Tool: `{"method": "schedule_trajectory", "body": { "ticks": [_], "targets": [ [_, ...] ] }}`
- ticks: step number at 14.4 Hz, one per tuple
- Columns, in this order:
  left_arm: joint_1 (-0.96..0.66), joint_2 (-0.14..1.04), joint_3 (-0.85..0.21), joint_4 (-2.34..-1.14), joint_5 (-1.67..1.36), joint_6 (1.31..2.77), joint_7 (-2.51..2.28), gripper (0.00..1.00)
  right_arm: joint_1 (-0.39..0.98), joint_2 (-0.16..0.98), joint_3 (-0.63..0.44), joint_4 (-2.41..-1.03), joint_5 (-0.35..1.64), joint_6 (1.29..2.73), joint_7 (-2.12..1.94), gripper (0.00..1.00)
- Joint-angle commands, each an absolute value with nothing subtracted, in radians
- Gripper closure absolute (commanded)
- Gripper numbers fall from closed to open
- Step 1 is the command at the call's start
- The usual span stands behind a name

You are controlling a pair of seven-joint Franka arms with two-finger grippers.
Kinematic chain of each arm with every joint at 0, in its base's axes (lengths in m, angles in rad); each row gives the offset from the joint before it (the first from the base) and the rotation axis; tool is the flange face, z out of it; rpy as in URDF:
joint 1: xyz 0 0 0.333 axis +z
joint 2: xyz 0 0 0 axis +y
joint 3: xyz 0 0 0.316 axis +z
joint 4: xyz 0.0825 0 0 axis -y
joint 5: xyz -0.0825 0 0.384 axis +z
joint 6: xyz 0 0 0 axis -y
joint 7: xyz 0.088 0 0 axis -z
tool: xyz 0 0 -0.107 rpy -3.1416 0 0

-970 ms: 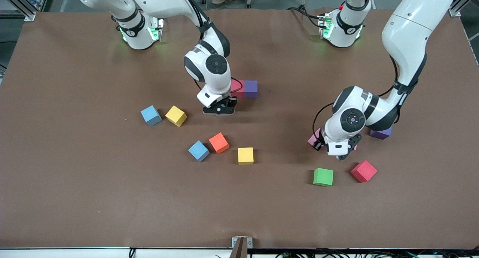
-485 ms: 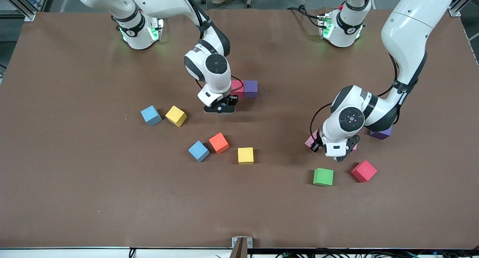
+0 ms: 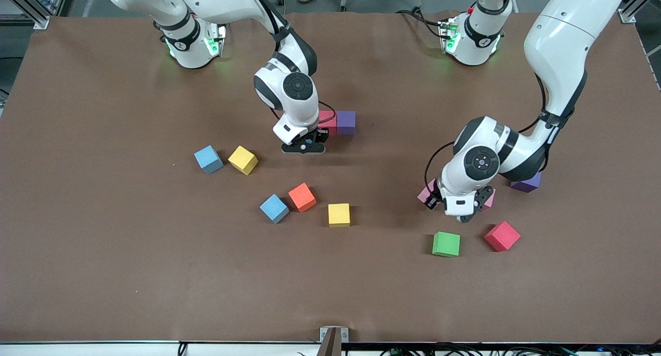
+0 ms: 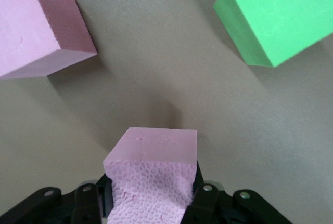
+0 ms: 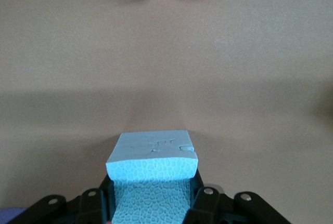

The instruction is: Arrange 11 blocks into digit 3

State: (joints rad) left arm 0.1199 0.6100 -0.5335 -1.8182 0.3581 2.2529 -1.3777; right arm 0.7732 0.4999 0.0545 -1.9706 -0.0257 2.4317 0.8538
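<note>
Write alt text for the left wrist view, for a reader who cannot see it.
The left gripper is shut on a pink foam block, held above the brown table. On the table lie another pink block and a green block, set apart from each other, both cut off by the frame's edge.

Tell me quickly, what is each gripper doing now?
Left gripper: shut on a pink block.
Right gripper: shut on a blue block.
</note>
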Motion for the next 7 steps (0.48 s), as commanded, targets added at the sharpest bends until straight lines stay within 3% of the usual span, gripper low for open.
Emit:
{"method": "schedule_trajectory", "body": {
  "ticks": [1,7],
  "targets": [
    [0.110,0.606,-0.534,-1.801,0.342,2.227,-1.370,0.90,0.762,0.499,0.080,-2.026,-0.003,2.453,0.854,1.00],
    [0.114,0.606,-0.534,-1.793,0.341,2.218,-1.374,0.89,0.776,0.499,0.080,-2.028,0.012,2.450,0.862,1.00]
  ]
}}
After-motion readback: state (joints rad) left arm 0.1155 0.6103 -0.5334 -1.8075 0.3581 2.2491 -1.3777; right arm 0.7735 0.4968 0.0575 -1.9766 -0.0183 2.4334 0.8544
